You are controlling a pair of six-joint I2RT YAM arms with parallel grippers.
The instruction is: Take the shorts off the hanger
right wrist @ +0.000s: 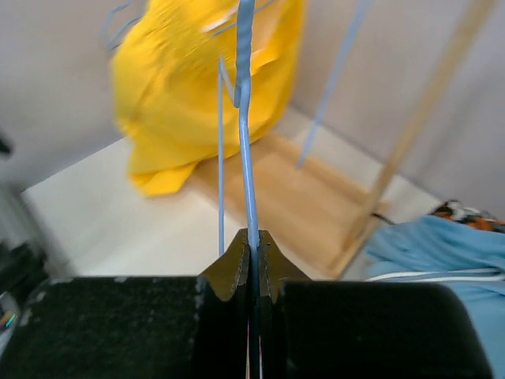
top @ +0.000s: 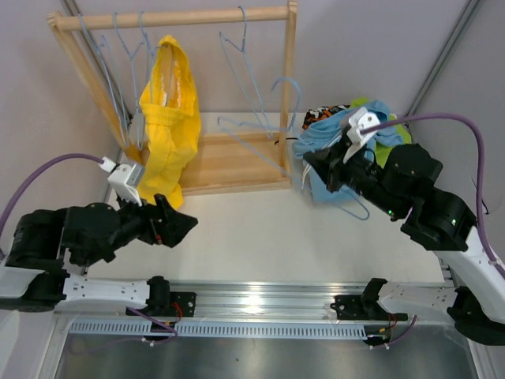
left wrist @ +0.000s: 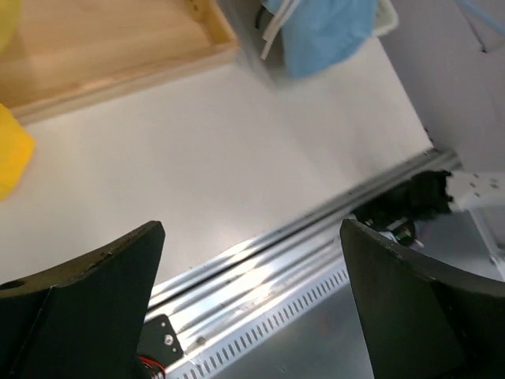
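From above: yellow shorts [top: 170,110] hanging on a hanger from the rod of the wooden rack [top: 173,17], over its flat base. Right of the rack, a heap of shorts [top: 359,126] on the white table [top: 260,213], with light blue shorts [top: 319,134] in front, and lime green and a patterned black pair behind. Left gripper [top: 185,223] high over the table, near the yellow hem, touching nothing. Right gripper [top: 308,163] high above the table, clear of the heap.

From the left wrist: fingers [left wrist: 87,292] spread wide and empty above bare table. A yellow corner at the left edge, light blue cloth at the top.

From the right wrist: tips pinched tight on the thin wire of a pale blue hanger [right wrist: 246,158], rising straight up from them. Behind, the yellow shorts, blurred. At lower right, the light blue shorts with a white drawstring [right wrist: 426,276].
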